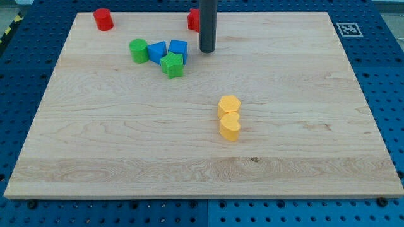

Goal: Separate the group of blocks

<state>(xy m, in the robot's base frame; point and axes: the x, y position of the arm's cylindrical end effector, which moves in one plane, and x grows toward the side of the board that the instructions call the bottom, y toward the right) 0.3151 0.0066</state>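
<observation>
A tight group sits at the view's upper left: a green cylinder, a blue triangular block, a blue block and a green star block, touching one another. My tip rests on the board just right of the blue block, a small gap apart. A red cylinder stands near the top left edge. A red block at the top edge is partly hidden behind the rod. Two yellow blocks touch near the middle: a hexagonal one and a rounded one.
The wooden board lies on a blue perforated table. A black-and-white marker tag sits at the board's top right corner.
</observation>
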